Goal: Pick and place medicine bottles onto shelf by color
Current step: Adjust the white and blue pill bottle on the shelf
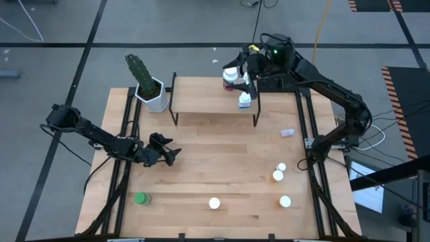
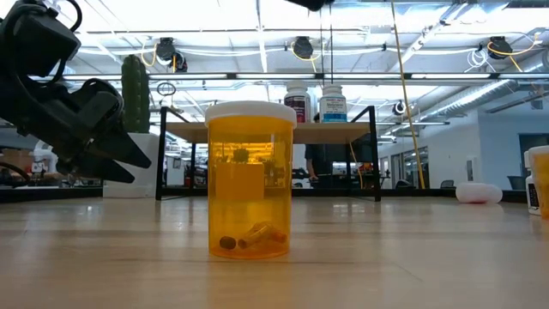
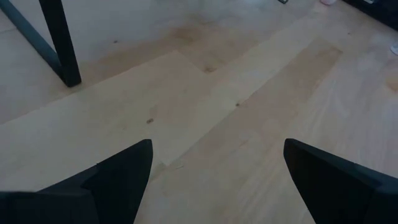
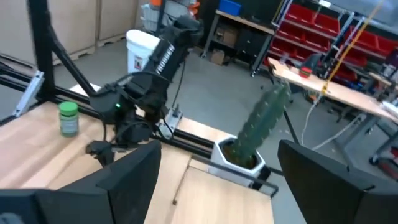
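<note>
The shelf (image 1: 211, 101) stands at the table's far middle. Three medicine bottles stand on its right end: a dark pinkish one (image 1: 230, 78), a blue-white one (image 1: 244, 101) and one partly hidden by my right gripper; the first two also show in the low view (image 2: 298, 101) (image 2: 333, 103). My right gripper (image 1: 247, 75) hovers over that end, open and empty (image 4: 217, 186). My left gripper (image 1: 169, 154) is open and empty above the table's left middle (image 3: 217, 180). An orange bottle (image 2: 250, 180) stands upright near the front edge (image 1: 214, 203). A green bottle (image 1: 140, 199) stands at the front left.
A white pot with a cactus (image 1: 151, 91) stands left of the shelf. Three more bottles stand at the front right (image 1: 278, 176) (image 1: 281, 167) (image 1: 285, 201). A pinkish bottle (image 1: 287, 133) lies on its side at the right. Bare wood lies between the shelf and the front bottles.
</note>
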Controlling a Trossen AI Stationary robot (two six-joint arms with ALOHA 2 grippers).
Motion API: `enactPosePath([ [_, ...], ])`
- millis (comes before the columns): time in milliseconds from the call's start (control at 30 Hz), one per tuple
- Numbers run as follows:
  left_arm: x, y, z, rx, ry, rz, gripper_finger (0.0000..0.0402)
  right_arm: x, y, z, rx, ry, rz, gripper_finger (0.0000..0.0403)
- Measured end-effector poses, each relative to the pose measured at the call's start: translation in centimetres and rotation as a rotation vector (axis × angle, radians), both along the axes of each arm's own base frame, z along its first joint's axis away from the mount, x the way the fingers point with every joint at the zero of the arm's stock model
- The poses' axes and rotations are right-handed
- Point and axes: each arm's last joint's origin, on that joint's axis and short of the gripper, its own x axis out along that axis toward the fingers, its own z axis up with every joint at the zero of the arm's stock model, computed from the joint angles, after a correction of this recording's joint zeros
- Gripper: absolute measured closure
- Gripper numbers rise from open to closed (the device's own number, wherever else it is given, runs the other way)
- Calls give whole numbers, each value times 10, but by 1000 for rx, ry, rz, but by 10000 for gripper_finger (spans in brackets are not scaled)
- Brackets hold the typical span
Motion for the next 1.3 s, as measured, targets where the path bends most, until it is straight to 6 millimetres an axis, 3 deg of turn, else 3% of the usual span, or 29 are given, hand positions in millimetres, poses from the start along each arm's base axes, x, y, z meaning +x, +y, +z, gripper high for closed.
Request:
enactPosePath([
  [300,0,0,0,-7,-1,-1,37,11,38,-1,56,68,29,85],
  [567,0,0,0,-9,0,-3,37,24,79,-10,-38,164,22,90],
  [833,0,-1,0,-17,0,-10,37,28,101,-15,-2,214,62,90],
  [1133,0,-1,0,-16,1,-13,37,43,115,-72,-23,277,-130,91],
  [1300,0,-1,0,-16,2,-13,37,47,129,-99,-52,299,-155,91],
])
